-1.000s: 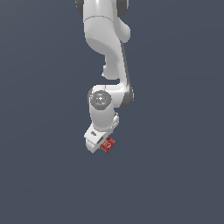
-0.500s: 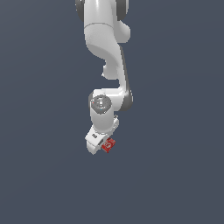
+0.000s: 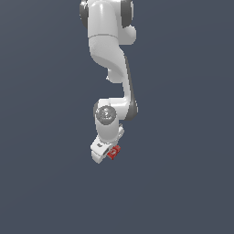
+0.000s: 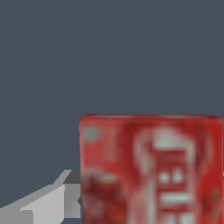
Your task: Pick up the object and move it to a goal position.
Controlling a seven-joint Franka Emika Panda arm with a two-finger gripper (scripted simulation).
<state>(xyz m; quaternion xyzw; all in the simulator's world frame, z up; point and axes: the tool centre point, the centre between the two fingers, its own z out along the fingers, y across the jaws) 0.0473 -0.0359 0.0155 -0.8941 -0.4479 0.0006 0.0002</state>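
While gripped: red box (image 3: 114, 152) between fingers (image 3: 98, 151)

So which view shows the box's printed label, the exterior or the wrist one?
The wrist view: the red box fills it and its white print shows. In the exterior view it is a small red patch beside the gripper.

One arm (image 3: 112, 68), one hand (image 3: 106, 153) and one red box (image 3: 114, 151): that is your full count here. You see a single white arm reaching down through the exterior view, ending in a single hand. You see a single small red box at that hand, and the wrist view shows the same box (image 4: 151, 168) close up, with one pale printed figure on its face. One light grey finger (image 4: 43, 203) of the hand shows beside it there. You have one plain dark grey backdrop (image 3: 183, 137) behind everything.
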